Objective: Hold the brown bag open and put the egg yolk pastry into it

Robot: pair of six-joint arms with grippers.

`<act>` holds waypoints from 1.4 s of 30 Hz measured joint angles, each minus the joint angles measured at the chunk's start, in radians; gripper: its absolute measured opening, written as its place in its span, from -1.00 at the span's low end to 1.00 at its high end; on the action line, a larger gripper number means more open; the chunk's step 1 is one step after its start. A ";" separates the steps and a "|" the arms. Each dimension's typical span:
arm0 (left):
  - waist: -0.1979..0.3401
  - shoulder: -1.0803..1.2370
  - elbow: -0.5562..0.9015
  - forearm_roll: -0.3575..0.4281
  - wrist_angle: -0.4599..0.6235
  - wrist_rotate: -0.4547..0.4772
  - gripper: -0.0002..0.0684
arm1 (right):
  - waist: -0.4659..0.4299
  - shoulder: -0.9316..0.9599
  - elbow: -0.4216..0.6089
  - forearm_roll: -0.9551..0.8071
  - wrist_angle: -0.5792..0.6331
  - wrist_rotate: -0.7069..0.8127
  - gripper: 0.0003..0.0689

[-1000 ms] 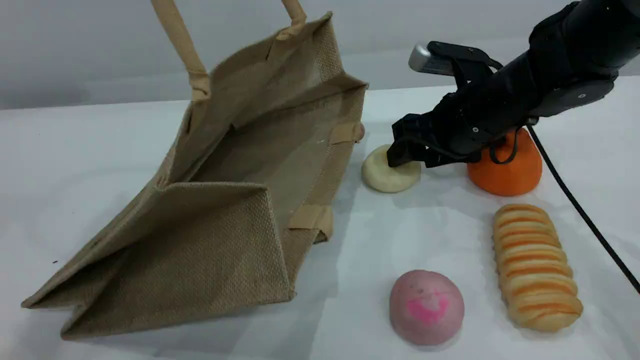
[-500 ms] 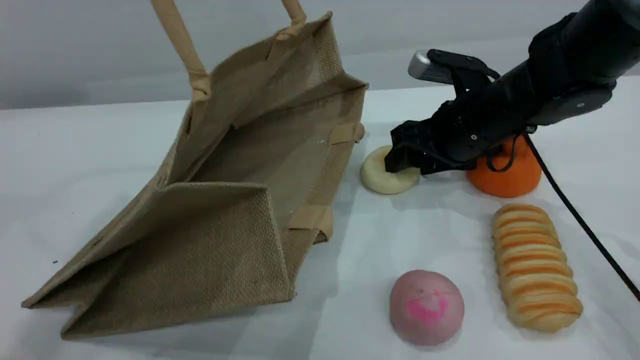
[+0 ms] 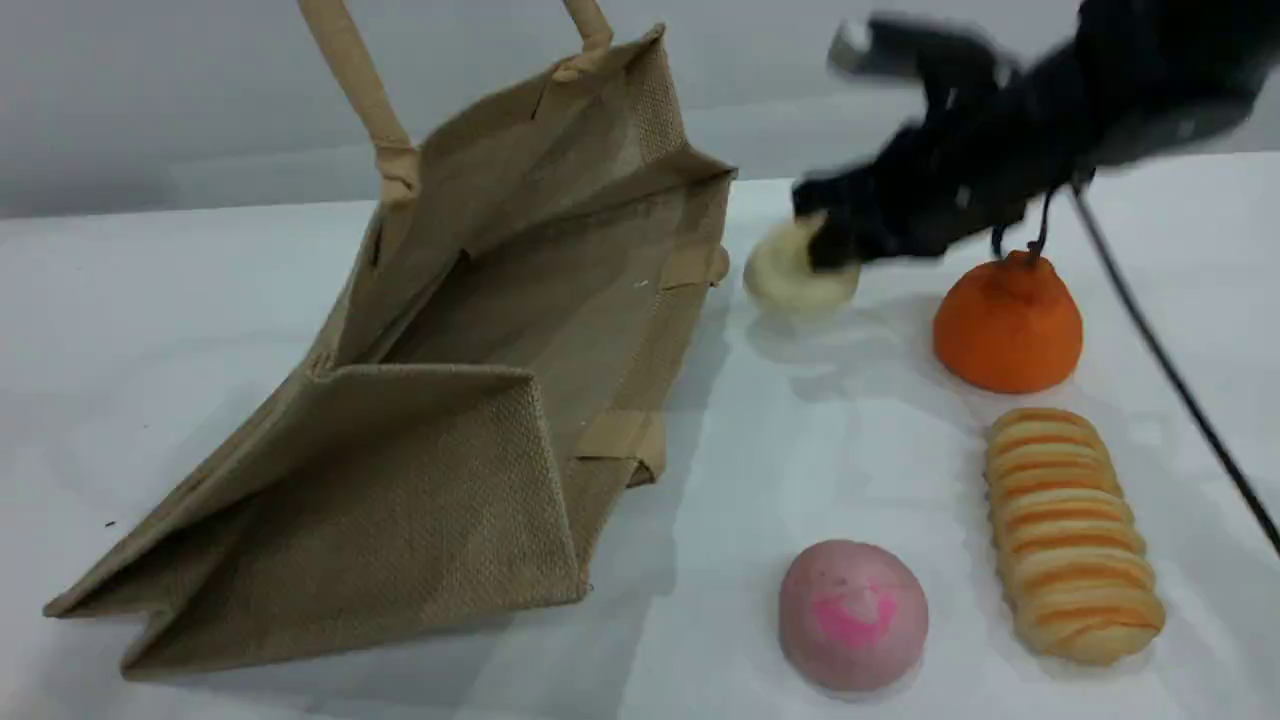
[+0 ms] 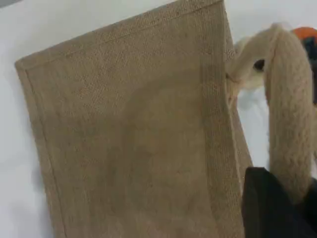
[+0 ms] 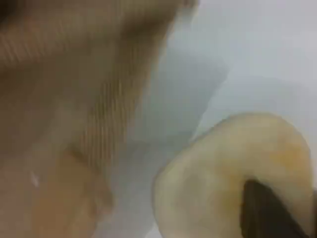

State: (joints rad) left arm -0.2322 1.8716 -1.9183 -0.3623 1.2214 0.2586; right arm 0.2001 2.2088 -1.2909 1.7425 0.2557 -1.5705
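The brown bag [image 3: 450, 400] lies tilted on the white table with its mouth gaping toward the right. One beige handle [image 3: 360, 90] is pulled taut up past the top edge. In the left wrist view that handle [image 4: 287, 124] runs down into my left gripper [image 4: 285, 203], which is shut on it above the bag's woven side [image 4: 133, 139]. My right gripper [image 3: 825, 245], blurred by motion, is shut on the egg yolk pastry [image 3: 795, 275] and holds it just above the table, right of the bag's mouth. Up close, one dark fingertip [image 5: 267, 213] presses into the cream pastry [image 5: 218, 183].
An orange citrus fruit [image 3: 1008, 325] sits right of the pastry, under the right arm. A striped long loaf [image 3: 1070, 535] and a pink-marked bun [image 3: 853, 615] lie nearer the front. A black cable [image 3: 1170, 370] trails from the right arm down to the right edge.
My right gripper has shut on the egg yolk pastry and lifted it off the table, up and slightly right. The bag and its raised handle have not moved.
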 joint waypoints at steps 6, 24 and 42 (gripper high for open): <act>0.000 0.000 0.000 -0.006 0.000 0.048 -0.73 | 0.000 -0.179 0.013 0.001 -0.043 0.000 -0.89; 0.000 0.001 -0.059 -0.218 -0.002 0.248 -0.73 | 0.000 -0.605 0.263 -0.521 0.355 0.477 -0.89; 0.000 0.000 -0.059 -0.217 0.000 0.265 -0.73 | 0.148 -0.601 0.316 -0.502 0.322 0.599 -0.89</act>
State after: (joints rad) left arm -0.2322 1.8718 -1.9775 -0.5793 1.2210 0.5240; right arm 0.3484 1.6083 -0.9750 1.2408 0.5776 -0.9715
